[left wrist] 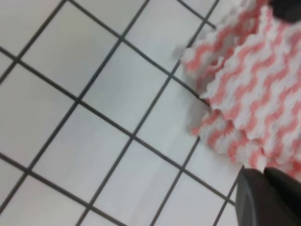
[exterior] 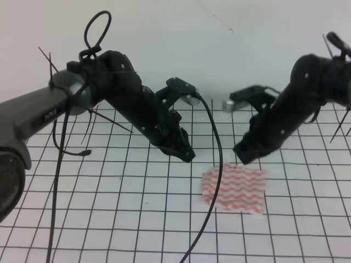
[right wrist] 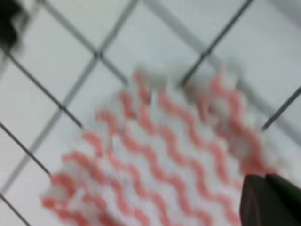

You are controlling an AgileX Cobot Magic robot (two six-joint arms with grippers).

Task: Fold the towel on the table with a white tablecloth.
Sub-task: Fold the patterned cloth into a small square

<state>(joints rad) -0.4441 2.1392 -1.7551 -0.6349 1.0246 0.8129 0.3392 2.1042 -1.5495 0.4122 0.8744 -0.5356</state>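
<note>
Towel (exterior: 235,189) lay folded on the gridded tablecloth (exterior: 109,208), both arms raised above it.

It sat around the middle of the table's (exterior: 307,230) depth, right of centre, apparently doubled over — layered edges showed in the left wrist view. Left gripper (exterior: 185,153) and right gripper (exterior: 243,156) hung apart from it — jaws impossible to read.

Table (exterior: 109,203) under white black-gridded tablecloth (exterior: 307,219), folded red-striped towel (exterior: 235,189) lying flat right of centre.
</note>
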